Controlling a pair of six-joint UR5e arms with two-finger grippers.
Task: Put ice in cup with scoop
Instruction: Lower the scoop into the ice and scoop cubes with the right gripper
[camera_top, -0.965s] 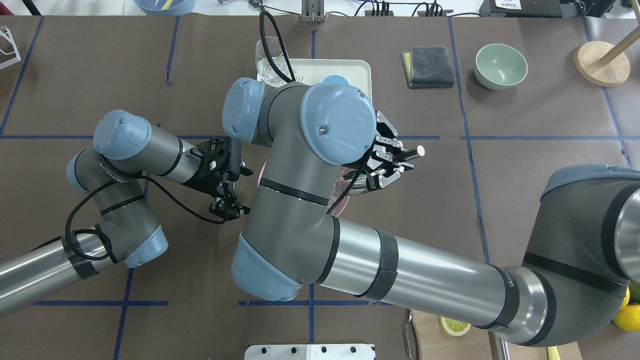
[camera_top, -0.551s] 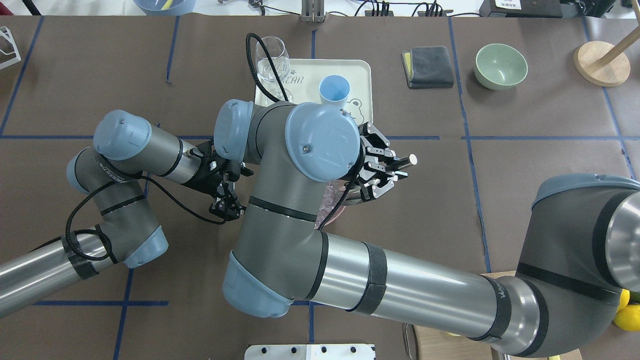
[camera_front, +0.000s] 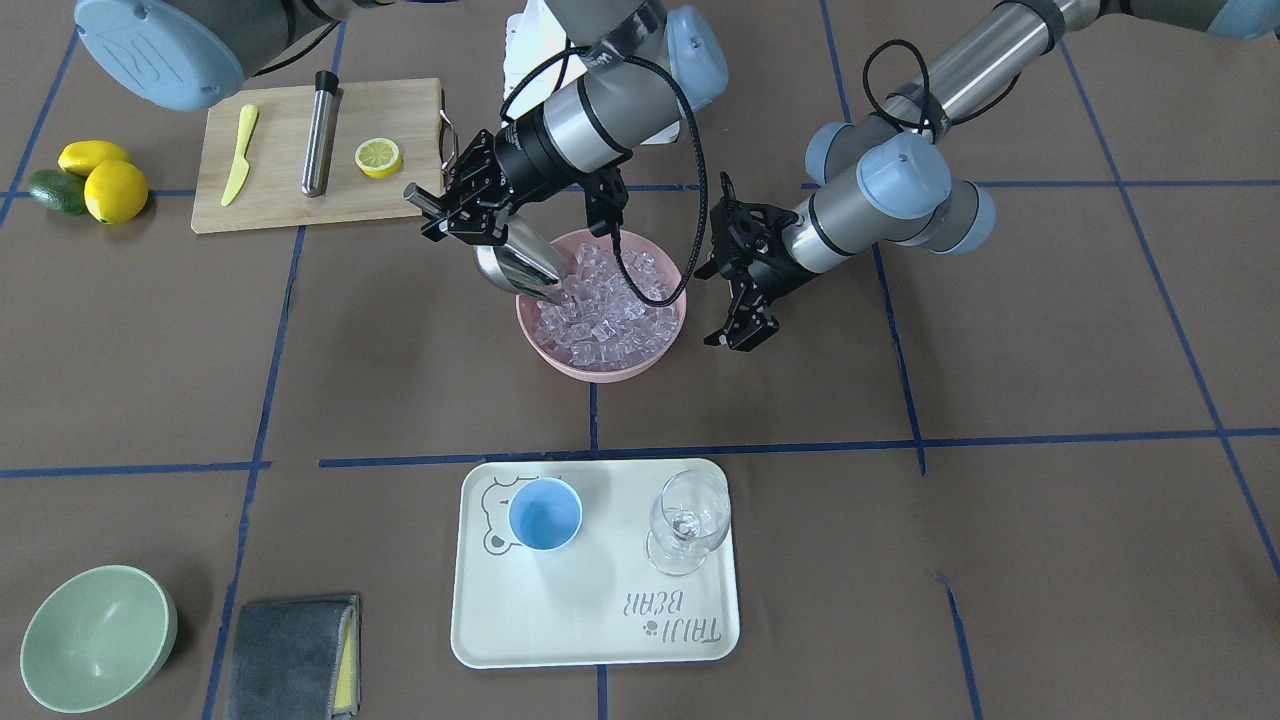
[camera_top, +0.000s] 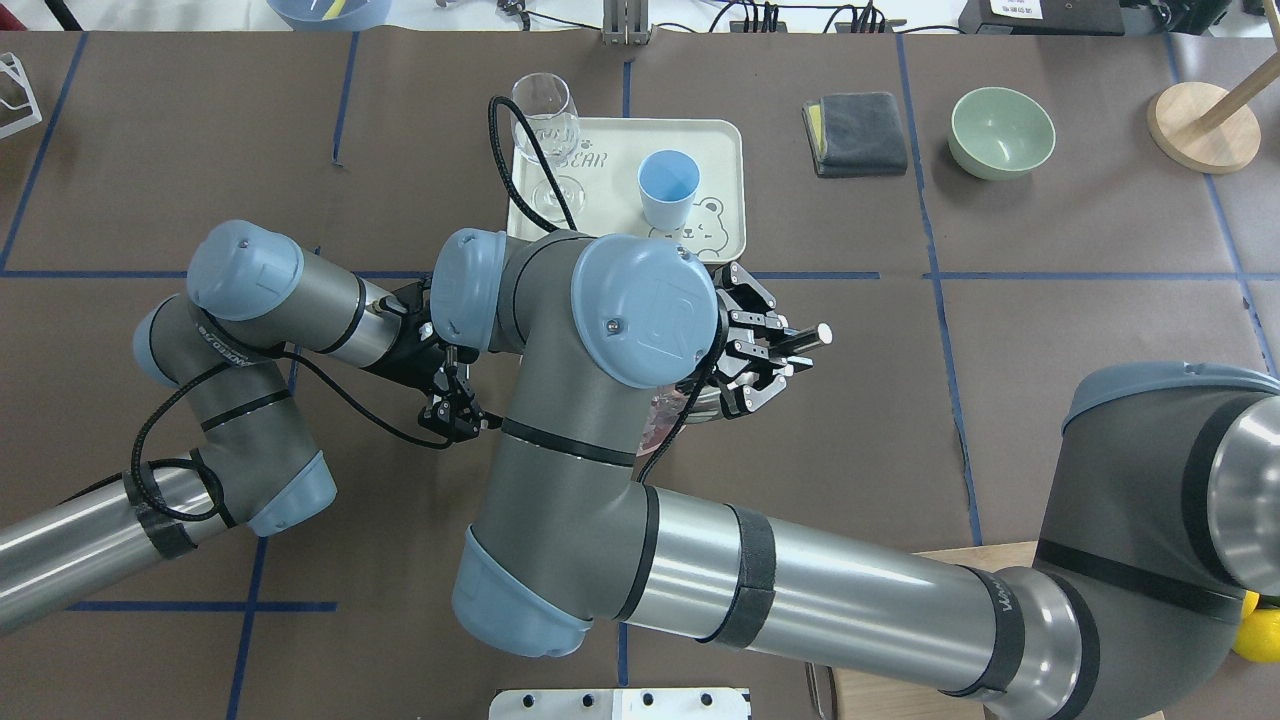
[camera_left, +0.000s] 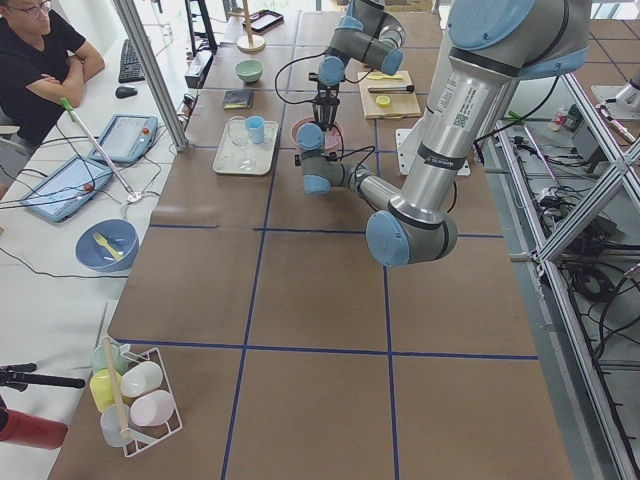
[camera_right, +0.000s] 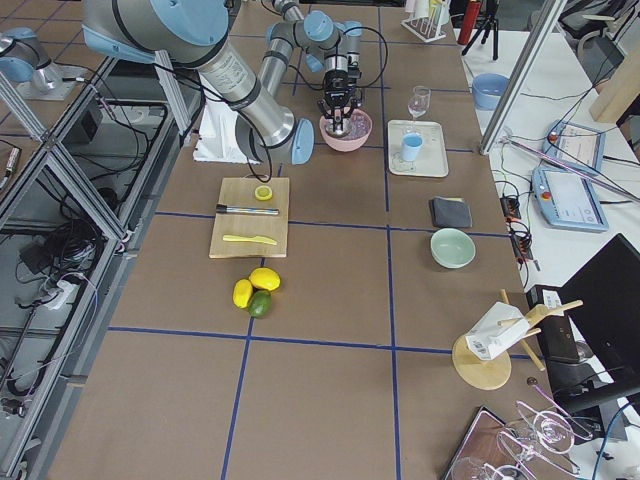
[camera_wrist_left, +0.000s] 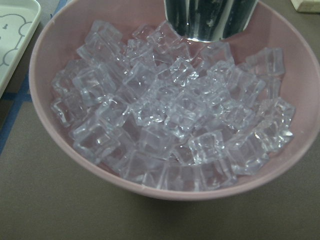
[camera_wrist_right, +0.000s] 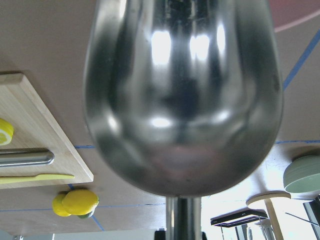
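the right hand (camera_front: 455, 215) is clamped on the rod handle of the scoop (camera_front: 515, 265), which tilts down with its mouth dug into the ice (camera_front: 610, 310) at the rim of a pink bowl (camera_front: 600, 372) mid-counter. the left hand (camera_front: 738, 325) hangs just beside the bowl's other side, fingers wide open, holding nothing. the cup (camera_front: 545, 513) stands upright on a cream tray (camera_front: 590, 620) toward the counter's far edge from the robot, next to a wine glass (camera_front: 688, 520).

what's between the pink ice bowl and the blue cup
Between pink bowl and cup: only bare table, one blue tape line and the tray's rim, seen in the front-facing view.
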